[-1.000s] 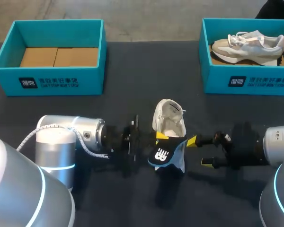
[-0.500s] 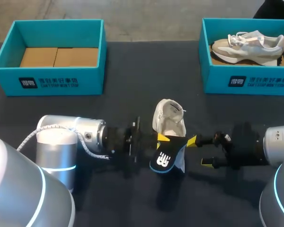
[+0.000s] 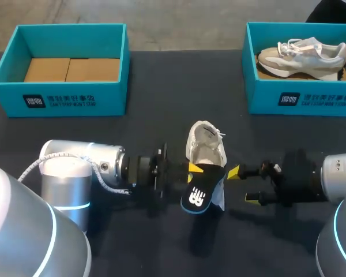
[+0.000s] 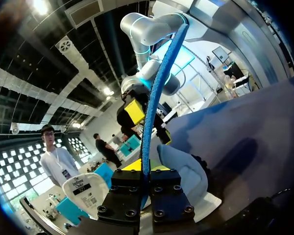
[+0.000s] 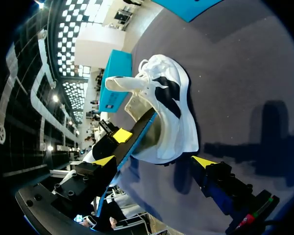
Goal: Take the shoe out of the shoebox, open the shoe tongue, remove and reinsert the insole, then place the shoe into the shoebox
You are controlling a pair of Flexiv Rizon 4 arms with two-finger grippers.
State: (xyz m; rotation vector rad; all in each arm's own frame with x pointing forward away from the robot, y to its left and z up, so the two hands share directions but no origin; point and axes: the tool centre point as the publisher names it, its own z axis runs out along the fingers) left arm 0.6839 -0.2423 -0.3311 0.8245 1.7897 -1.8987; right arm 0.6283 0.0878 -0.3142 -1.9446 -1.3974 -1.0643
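A white shoe (image 3: 205, 145) lies on the dark table, heel toward me. In the right wrist view its tongue (image 5: 130, 83) stands pulled up. A black and blue insole (image 3: 197, 193) hangs at the shoe's heel with my left gripper (image 3: 191, 170) shut on it. Its far end meets the shoe's opening (image 5: 149, 122). The left wrist view shows the insole (image 4: 154, 98) edge-on, rising from between the shut fingers (image 4: 159, 188). My right gripper (image 3: 242, 185) stands open just right of the heel and holds nothing; one yellow fingertip (image 5: 204, 161) shows beside the shoe (image 5: 169, 110).
An open teal box (image 3: 63, 101) with a bare cardboard floor stands at the back left. A second teal box (image 3: 300, 99) at the back right holds another pale shoe (image 3: 303, 53). The dark tabletop lies between the boxes and the arms.
My left gripper has turned the insole a little and shifted it slightly left, so more of its printed black face shows. The shoe and the right arm have stayed put.
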